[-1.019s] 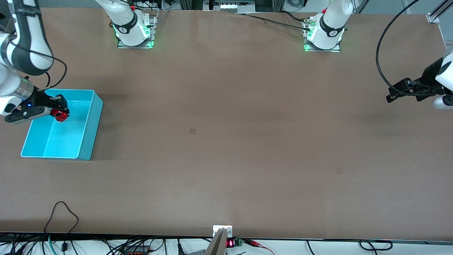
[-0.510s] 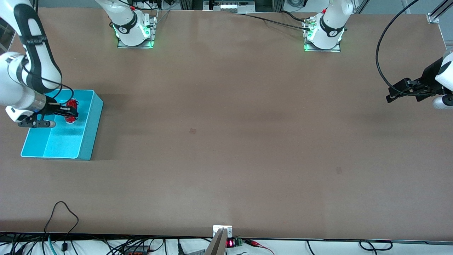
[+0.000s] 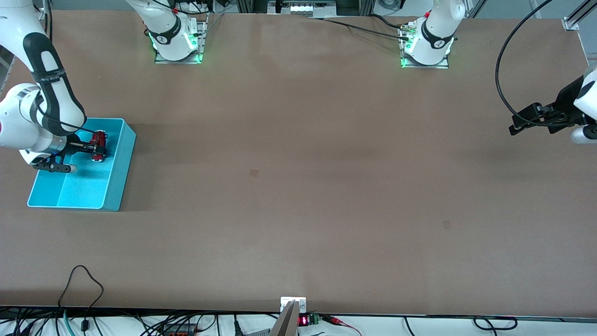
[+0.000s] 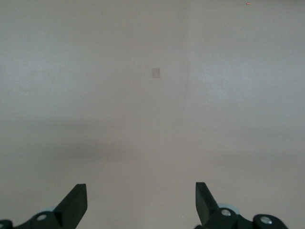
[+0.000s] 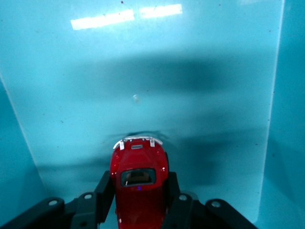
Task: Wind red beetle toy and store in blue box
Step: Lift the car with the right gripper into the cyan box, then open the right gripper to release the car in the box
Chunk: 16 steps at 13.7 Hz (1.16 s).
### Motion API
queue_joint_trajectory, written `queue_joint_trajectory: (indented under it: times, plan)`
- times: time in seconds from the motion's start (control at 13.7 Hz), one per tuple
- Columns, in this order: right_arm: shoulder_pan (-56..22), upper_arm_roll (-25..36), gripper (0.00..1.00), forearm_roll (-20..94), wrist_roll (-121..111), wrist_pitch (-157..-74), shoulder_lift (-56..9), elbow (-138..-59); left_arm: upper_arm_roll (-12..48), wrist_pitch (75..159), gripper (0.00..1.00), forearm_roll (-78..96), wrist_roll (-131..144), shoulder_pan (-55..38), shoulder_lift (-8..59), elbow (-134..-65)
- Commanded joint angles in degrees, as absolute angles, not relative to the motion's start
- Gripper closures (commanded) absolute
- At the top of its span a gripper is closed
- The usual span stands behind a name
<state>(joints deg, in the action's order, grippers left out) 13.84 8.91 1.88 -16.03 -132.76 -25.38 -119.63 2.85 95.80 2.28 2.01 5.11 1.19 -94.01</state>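
The table (image 3: pixel 298 186) is a wide brown sheet, bare over nearly all of its surface. The biggest thing it carries is the blue box (image 3: pixel 122 163), which sits close to the edge at my right arm's end, about midway between the edge where my bases stand and the edge nearest the front camera.

My right arm reaches down into that box. My right gripper (image 5: pixel 139 193) is low inside it, over the part of the floor nearer my bases, with its fingers clamped on the flanks of the red beetle toy (image 5: pixel 139 183). The car is held about level over the cyan floor, its wheels just above the bottom or barely touching; I cannot tell which.

My left gripper (image 4: pixel 141 202) waits over the bare table near the edge at its own end, fingers wide apart and holding nothing.

As I judge it, the storing is nearly finished: the car is already within the walls, and what remains is to set it down, let my right fingers part, and lift clear. Whether the spring is wound, nothing here shows me.
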Motion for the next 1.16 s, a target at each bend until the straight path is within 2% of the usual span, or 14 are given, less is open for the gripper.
queue_joint_trajectory:
  times: [0.0, 0.07, 0.15, 0.22, 0.44, 0.73, 0.95, 1.09]
  plan:
    - [14.50, 8.53, 0.55, 2.37, -16.69, -132.45, -25.58, -118.65, 2.90, 95.45, 0.00, 2.90, 1.58, 5.36, 0.88, -93.52]
    - [14.76, 8.53, 0.37, 2.20, -17.31, -132.36, -25.40, -118.65, 2.90, 95.45, 0.00, 2.90, 1.58, 5.36, 0.88, -93.52]
    - [14.77, 8.53, 0.23, 2.20, -17.84, -132.28, -25.23, -118.65, 2.99, 95.36, 0.00, 2.90, 1.58, 5.36, 0.88, -93.52]
    - [14.77, 8.53, 0.00, 2.11, -17.93, -132.28, -24.88, -118.65, 2.99, 95.45, 0.00, 2.90, 1.58, 5.36, 0.88, -93.52]
    - [13.89, 8.35, 0.00, 2.02, -18.02, -128.70, -23.04, -114.80, 2.99, 95.45, 0.00, 2.90, 1.58, 5.36, 0.88, -93.52]
    - [12.93, 7.65, 0.00, 2.55, -17.84, -110.43, -18.64, -100.85, 3.08, 95.36, 0.00, 2.90, 1.58, 5.27, 0.79, -93.43]
    - [12.57, 2.39, 0.00, 1.76, -17.32, -100.84, -17.59, -90.47, 3.08, 95.36, 0.00, 2.90, 1.58, 5.27, 0.79, -93.43]
    - [11.44, 0.27, 0.00, 0.71, -17.31, -96.79, -14.78, -87.46, 2.99, 95.45, 0.00, 2.90, 1.58, 5.27, 0.79, -93.43]
